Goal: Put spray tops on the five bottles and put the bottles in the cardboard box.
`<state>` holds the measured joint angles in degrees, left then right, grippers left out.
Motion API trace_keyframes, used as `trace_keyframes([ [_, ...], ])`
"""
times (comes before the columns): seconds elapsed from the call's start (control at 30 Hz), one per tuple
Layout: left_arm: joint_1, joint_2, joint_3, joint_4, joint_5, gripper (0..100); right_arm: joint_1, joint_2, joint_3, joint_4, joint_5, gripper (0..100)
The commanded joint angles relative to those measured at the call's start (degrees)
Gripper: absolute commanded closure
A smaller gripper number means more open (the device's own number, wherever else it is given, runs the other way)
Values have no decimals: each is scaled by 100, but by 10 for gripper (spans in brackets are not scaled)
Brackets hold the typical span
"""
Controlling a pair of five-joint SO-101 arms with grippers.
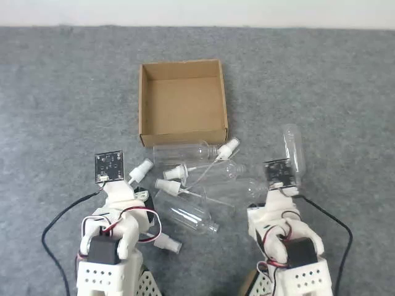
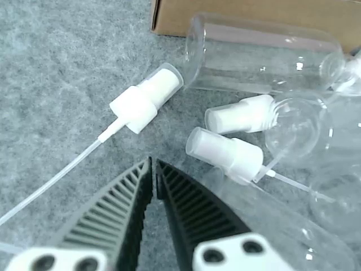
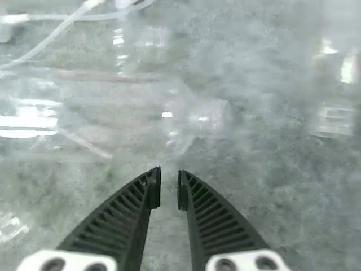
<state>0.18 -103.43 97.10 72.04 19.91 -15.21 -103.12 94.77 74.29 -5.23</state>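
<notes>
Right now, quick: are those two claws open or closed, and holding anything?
Left gripper: shut, holding nothing.
Right gripper: open just a crack, holding nothing.

I see the worktop [image 1: 62,92] covered in grey, rough, felt-like cloth. The bottles [image 2: 259,56] are clear, glossy plastic. The spray tops [image 2: 148,97] are smooth white plastic with thin translucent tubes. The box [image 1: 183,137] is matt brown cardboard. The left gripper [image 2: 153,169] and right gripper [image 3: 168,180] are dark, matt, ribbed plastic.
</notes>
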Motion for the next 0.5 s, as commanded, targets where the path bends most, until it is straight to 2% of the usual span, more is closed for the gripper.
trace_keyframes([
  [0.0,-9,-105,-57,26,-26,988,655,-75,-580,31,-44,962],
  [0.2,-9,-105,-57,26,-26,988,1851,-75,-1389,22,176,961],
  [0.47,-9,-105,-57,26,-26,988,2343,-75,-1969,-673,1512,961],
])
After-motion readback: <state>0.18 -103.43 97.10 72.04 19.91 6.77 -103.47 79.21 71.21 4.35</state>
